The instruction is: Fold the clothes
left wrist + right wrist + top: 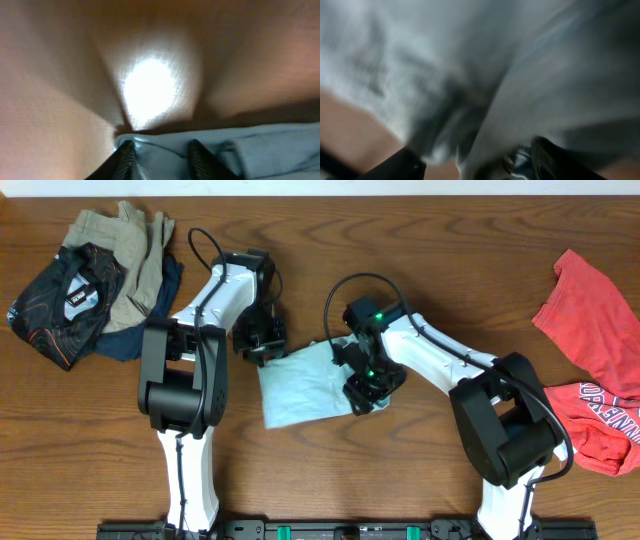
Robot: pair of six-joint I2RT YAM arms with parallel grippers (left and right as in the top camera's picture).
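Evidently mid-fold: your left gripper (262,348), jaws apart, straddles a corner of the soft pale blue-grey T-shirt (300,392), while the right gripper (366,388) at its opposite edge has an unreadable grip, so secure both holds before lifting.

Blurred blue-grey shirt (445,60), right wrist

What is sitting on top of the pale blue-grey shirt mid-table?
Only the two grippers: the left gripper at its upper-left corner, the right gripper at its right edge. The pale blue-grey shirt is hidden only right beneath them, so any pinch is unclear.

A dark brown wooden table (330,470) with visible grain.
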